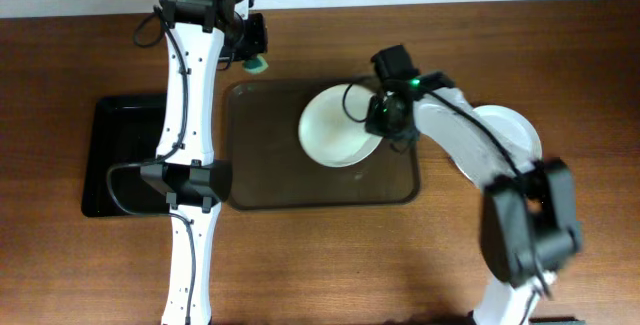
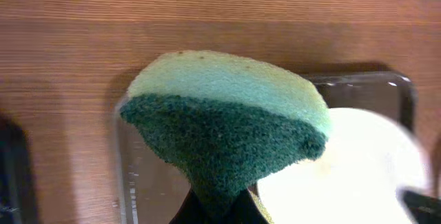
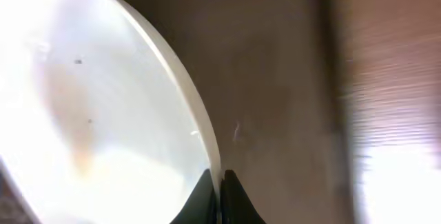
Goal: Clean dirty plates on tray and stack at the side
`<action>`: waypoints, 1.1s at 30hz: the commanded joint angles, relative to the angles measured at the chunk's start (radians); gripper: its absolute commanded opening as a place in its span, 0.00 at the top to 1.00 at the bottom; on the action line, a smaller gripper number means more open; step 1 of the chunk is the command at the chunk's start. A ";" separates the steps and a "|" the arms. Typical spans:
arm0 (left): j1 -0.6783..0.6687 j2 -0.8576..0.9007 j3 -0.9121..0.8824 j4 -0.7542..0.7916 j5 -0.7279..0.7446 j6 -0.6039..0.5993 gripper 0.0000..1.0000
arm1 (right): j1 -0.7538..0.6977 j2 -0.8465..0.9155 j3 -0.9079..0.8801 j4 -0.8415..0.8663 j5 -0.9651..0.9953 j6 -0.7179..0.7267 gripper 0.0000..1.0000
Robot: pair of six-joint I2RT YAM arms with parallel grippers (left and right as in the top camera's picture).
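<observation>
A white plate (image 1: 335, 130) is over the dark brown tray (image 1: 290, 180). My right gripper (image 1: 383, 125) is shut on its right rim and holds it tilted. In the right wrist view the plate (image 3: 96, 114) fills the left side, with a faint brown smear and specks, and the fingers (image 3: 220, 182) pinch its edge. My left gripper (image 1: 252, 57) is shut on a green and yellow sponge (image 2: 220, 124) above the tray's far left corner. Another white plate (image 1: 510, 130) lies on the table to the right of the tray, partly under the right arm.
A smaller glossy black tray (image 1: 120, 155) lies left of the brown tray, partly under the left arm. Bare wooden table (image 1: 400, 255) spreads in front of the trays and at the far right.
</observation>
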 commanded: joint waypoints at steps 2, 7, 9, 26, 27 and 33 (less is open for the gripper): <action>-0.003 -0.022 0.015 -0.001 0.082 0.003 0.99 | 0.060 -0.232 0.004 -0.100 0.391 -0.029 0.96; -0.003 -0.022 0.015 -0.001 0.082 0.003 0.99 | 0.199 -0.280 0.004 -0.200 0.723 -0.027 0.96; -0.003 -0.022 0.014 -0.001 0.082 0.011 0.99 | 0.269 -0.272 0.004 -0.220 0.861 -0.024 0.96; -0.003 -0.022 0.001 -0.001 0.082 0.014 0.99 | 0.435 -0.225 0.002 -0.241 1.238 -0.025 0.96; -0.003 -0.022 0.001 -0.001 0.082 0.014 0.99 | 0.435 -0.225 0.002 -0.241 1.238 -0.025 0.96; -0.003 -0.022 0.001 -0.001 0.082 0.014 0.99 | 0.435 -0.225 0.002 -0.243 1.233 -0.024 0.96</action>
